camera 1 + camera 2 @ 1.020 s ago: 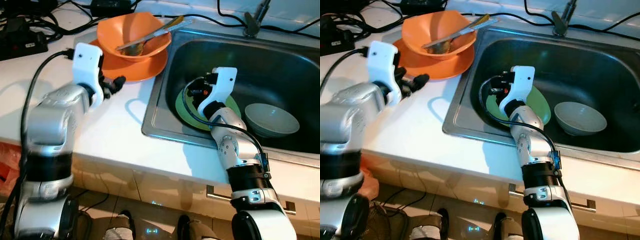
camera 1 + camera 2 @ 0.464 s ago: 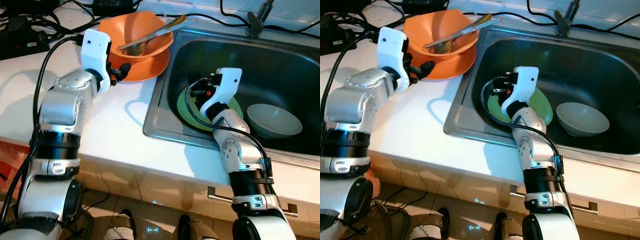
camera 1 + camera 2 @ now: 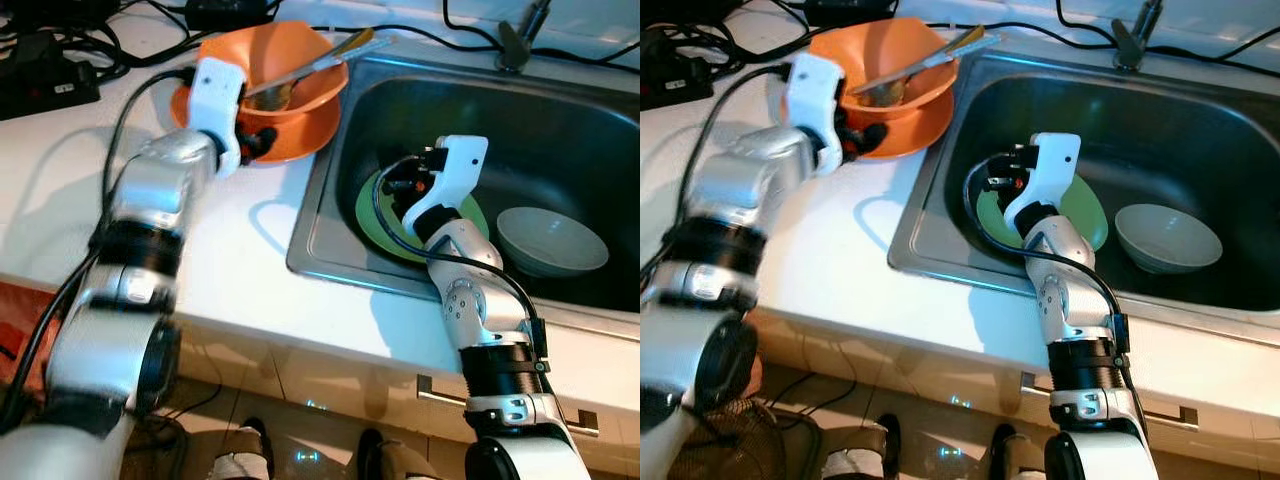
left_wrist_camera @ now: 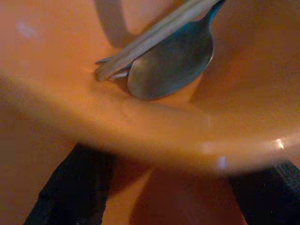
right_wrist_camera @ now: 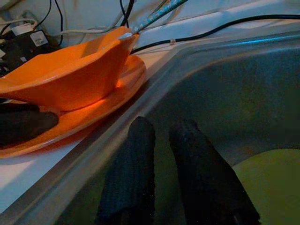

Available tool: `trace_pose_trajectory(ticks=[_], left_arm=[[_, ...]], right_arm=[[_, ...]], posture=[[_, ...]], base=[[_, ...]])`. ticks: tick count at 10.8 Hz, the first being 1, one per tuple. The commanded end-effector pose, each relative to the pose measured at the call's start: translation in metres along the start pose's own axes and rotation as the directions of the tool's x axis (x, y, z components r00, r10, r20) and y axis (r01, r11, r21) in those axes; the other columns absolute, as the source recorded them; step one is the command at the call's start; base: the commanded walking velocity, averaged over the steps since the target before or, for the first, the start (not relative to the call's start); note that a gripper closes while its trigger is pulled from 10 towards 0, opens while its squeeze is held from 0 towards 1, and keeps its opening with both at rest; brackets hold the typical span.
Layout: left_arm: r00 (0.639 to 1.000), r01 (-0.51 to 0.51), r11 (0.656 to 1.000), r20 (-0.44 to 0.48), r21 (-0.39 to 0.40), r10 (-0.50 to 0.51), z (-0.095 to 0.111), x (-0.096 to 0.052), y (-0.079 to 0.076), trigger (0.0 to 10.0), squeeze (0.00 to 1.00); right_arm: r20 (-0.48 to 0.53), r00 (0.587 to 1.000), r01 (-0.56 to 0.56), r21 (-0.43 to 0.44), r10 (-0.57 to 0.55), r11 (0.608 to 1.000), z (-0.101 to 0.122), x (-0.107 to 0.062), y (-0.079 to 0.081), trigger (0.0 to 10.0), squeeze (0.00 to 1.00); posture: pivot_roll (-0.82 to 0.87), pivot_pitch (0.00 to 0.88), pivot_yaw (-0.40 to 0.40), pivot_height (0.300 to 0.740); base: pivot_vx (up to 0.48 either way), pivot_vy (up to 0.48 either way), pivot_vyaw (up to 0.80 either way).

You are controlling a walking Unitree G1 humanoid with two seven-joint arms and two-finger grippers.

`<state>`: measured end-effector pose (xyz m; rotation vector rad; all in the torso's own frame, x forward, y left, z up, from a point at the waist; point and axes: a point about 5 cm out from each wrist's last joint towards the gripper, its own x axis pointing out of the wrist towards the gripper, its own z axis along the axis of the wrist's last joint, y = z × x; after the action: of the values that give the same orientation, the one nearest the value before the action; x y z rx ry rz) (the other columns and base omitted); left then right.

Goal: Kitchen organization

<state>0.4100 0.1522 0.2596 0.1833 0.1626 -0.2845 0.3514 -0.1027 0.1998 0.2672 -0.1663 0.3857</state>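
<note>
On the white countertop [image 3: 230, 270], at the left of the steel sink [image 3: 330, 215], an orange bowl [image 3: 290, 60] stands on an orange plate [image 3: 300, 135]. Inside the bowl lie a spoon [image 4: 173, 65] and some other cutlery, and their handles stick out over the rim toward the sink.

The left gripper [image 3: 262, 142] is at the near edge of this stack, low, at the level of the plate and under the rim of the bowl. In the left wrist view its two black fingers [image 4: 75, 192] are spread apart, one on each side under the bowl's rim, and the orange surface lies between them. I cannot tell if they touch the plate or the bowl; they do not pinch anything.

The right gripper [image 5: 159, 154] is above the sink, at its left part, over the edge of a green plate [image 3: 470, 215] that lies flat on the sink bottom. In the right wrist view the two fingers stand close together with only a narrow gap, and nothing is between them. They point toward the sink's left wall and the orange stack behind it.

A pale grey-green bowl [image 3: 553, 238] stands upright in the sink, just beside the green plate on its right. Black cables [image 3: 60, 50] lie on the counter behind the orange bowl, and the faucet base [image 3: 515, 50] is at the far rim of the sink.
</note>
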Motion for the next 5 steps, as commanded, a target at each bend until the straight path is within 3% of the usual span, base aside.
trace_pose_trajectory(ticks=[1,4,5], left_arm=[[1.0,0.02,1.0,-0.011,0.02,-0.019,0.0,0.006,-0.006,10.0,0.0],[0.996,0.032,0.999,-0.08,0.034,-0.029,-0.006,0.016,-0.011,10.0,0.0],[0.991,0.046,0.999,-0.127,0.002,-0.045,-0.013,0.016,-0.008,10.0,0.0]], right_arm=[[-0.097,0.995,0.03,0.05,-0.025,0.998,-0.026,-0.009,-0.002,10.0,0.0],[-0.099,0.995,0.037,0.05,-0.032,0.998,-0.026,-0.011,-0.002,10.0,0.0],[-0.098,0.995,0.037,0.049,-0.032,0.998,-0.025,-0.012,-0.003,10.0,0.0]], posture=[[0.09,0.25,0.033,0.74],[0.08,0.262,0.045,0.74],[0.08,0.264,0.052,0.74]], base=[[0.0,0.0,0.0],[0.0,0.0,0.0],[0.0,0.0,0.0]])
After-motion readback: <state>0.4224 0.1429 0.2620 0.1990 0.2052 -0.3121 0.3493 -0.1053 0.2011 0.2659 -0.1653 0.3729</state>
